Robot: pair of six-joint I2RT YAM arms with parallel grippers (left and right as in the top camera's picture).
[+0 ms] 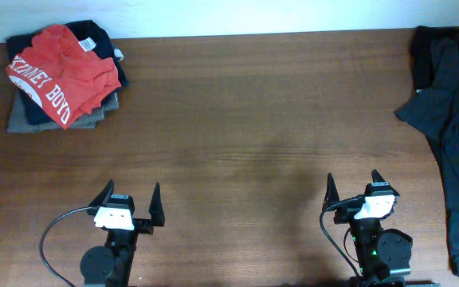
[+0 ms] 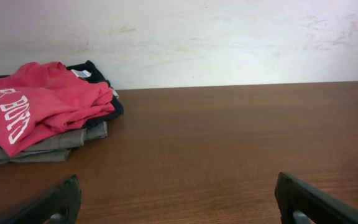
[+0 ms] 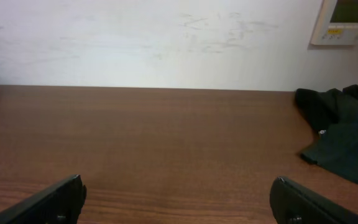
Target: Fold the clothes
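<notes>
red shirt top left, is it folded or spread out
Folded, loosely: the red T-shirt sits as a compact, wrinkled bundle atop a stack of darker clothes, not spread flat.

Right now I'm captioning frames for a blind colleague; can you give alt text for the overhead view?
A red-orange T-shirt with white lettering tops a pile of folded clothes at the far left of a wooden table; a dark garment lies at the right edge. The left gripper and right gripper sit near the front, fingers open.
</notes>
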